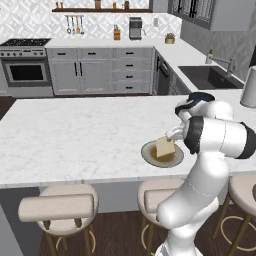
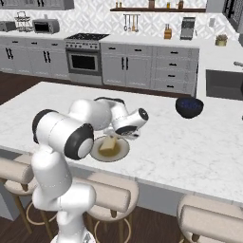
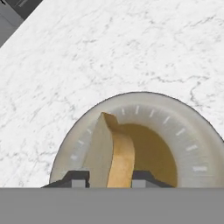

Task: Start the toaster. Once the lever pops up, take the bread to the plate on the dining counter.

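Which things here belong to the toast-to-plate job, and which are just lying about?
Job things: the bread, standing on edge between the gripper fingers; the plate under it; the dining counter.

Lying about: dark blue bowl, stools, sink, stove.

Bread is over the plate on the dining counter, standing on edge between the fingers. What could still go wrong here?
1. The bread stands on edge between the gripper fingertips above the plate; once let go it may topple, perhaps onto the rim.
2. The fingers sit close on both faces, so a retreat might drag the slice.
3. The plate lies near the dining counter edge above the stools; a nudge could push it outward.
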